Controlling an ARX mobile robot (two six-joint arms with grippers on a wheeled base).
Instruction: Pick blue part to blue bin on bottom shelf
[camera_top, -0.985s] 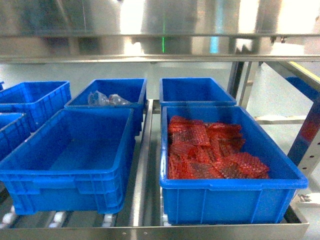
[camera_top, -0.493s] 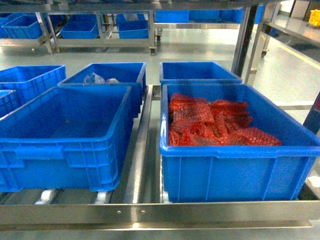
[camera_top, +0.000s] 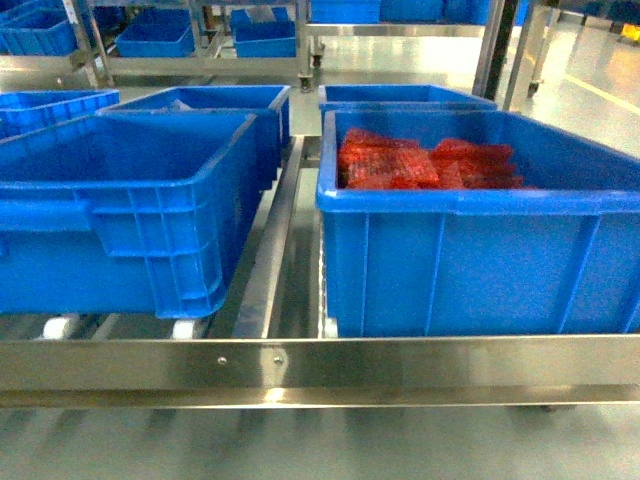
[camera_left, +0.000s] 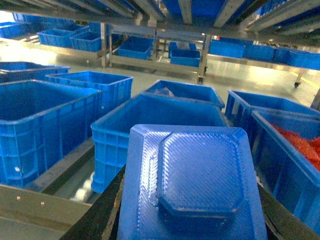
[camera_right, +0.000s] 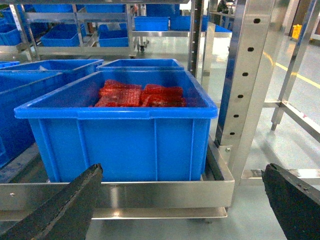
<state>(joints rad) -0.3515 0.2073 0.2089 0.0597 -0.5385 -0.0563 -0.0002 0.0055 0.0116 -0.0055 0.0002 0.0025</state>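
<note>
A: Where's the blue part (camera_left: 192, 185) rn?

B: Held in the left gripper (camera_left: 190, 220). Seen only in the left wrist view, filling the lower frame: flat blue plastic w/ a raised octagonal panel. It's clamped between the two dark fingers (camera_left: 97, 215), one at each side edge. It's kept broad face up, prob. so it can be dropped flat into a bin.

A: And the right gripper (camera_right: 175, 200)?

B: Spread wide, nothing between. Only two dark fingertips are seen at the lower corners of its wrist view, in front of the bottom shelf (camera_top: 400, 362). Neither arm is visible in the head view.

A: Which bin is meant?

B: Judged from the left wrist view, the empty blue bin (camera_left: 160, 120) directly beyond the part, since the part is lined up w/ it. The bin w/ red mesh packs (camera_top: 430, 165) is already occupied, on the right lane (camera_top: 480, 240).

A: Why are bins parked like that?

B: They're stopped against the flat front rail, sitting on small white rollers (camera_top: 60, 326), w/ a divider rail (camera_top: 270, 250) keeping lanes apart.

A: Progress?

B: Pick looks done; placing isn't. The part is not yet above the bin opening, so a fwd reach is needed before release.
</note>
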